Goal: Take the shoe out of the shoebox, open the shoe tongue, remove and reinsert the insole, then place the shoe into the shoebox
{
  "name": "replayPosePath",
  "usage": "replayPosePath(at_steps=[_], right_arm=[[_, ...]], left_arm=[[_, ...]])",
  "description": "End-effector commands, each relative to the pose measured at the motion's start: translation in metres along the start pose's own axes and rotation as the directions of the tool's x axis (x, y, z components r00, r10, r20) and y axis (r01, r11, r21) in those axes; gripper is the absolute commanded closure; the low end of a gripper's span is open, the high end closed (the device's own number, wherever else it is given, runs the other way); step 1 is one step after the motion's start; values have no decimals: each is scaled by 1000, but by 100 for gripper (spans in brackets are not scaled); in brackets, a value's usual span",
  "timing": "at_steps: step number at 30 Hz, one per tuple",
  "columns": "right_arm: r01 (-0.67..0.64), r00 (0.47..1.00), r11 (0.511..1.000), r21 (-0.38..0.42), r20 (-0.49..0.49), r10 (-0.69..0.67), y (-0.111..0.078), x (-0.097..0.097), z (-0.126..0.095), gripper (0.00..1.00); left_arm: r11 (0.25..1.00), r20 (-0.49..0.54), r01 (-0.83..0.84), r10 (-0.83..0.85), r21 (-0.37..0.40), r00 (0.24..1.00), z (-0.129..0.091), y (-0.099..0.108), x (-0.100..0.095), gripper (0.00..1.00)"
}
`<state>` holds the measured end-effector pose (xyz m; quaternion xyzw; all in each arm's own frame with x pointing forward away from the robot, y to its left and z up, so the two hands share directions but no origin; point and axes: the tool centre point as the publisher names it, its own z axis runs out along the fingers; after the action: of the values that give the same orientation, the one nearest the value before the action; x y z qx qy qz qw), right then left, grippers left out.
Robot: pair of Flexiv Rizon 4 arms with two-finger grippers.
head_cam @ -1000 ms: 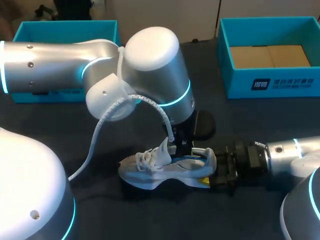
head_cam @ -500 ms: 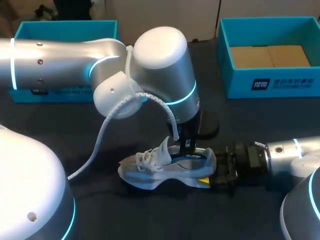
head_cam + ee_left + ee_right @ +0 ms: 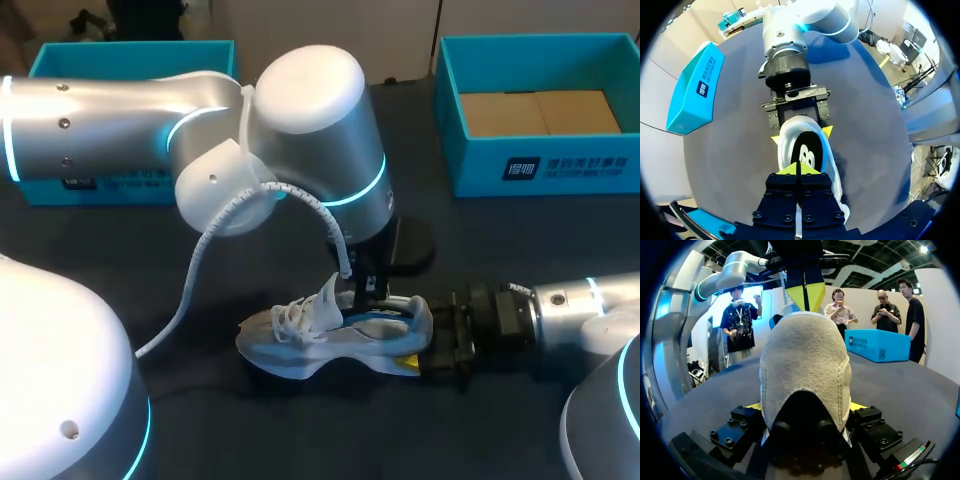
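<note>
The shoe (image 3: 320,345) lies on its sole on the table (image 3: 520,240), out of the shoebox (image 3: 545,165), which stands well apart at the far right. Its long axis runs across the table, toe toward the left arm's side and heel toward the right arm's.

The right pincer (image 3: 415,355) comes in level along that axis and clamps the heel from both sides. The left pincer (image 3: 799,169) hangs straight above the shoe opening, just behind the raised tongue (image 3: 328,300), with its tips pressed together. Whether they nip the insole (image 3: 807,150) cannot be told. The insole lies flat inside the shoe, directly beneath those tips.

Judgement: the insole step is in hand, and the left arm is the one placed for it. Any pull must go upward, out through the collar, while the right arm pins the heel.
</note>
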<state>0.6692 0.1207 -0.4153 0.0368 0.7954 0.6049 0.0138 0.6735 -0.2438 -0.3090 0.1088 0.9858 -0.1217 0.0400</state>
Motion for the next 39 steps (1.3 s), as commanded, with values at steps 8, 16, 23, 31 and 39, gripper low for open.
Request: replayPosePath(at_steps=[8,16,23,31,39], right_arm=[[0,1000,1000,4,1,0,1,1,0,100],[0,1000,1000,4,1,0,1,1,0,100],[0,1000,1000,4,1,0,1,1,0,100],[0,1000,1000,4,1,0,1,1,0,100],[0,1000,1000,4,1,0,1,1,0,100]], left_arm=[[1000,-8,-8,8,10,1000,-8,8,3,100],[1000,-6,-15,15,14,1000,-10,7,5,100],[1000,1,-21,21,20,1000,-15,9,10,94],[1000,4,-20,20,21,1000,-16,12,16,69],[1000,2,-20,20,14,1000,-15,16,16,60]])
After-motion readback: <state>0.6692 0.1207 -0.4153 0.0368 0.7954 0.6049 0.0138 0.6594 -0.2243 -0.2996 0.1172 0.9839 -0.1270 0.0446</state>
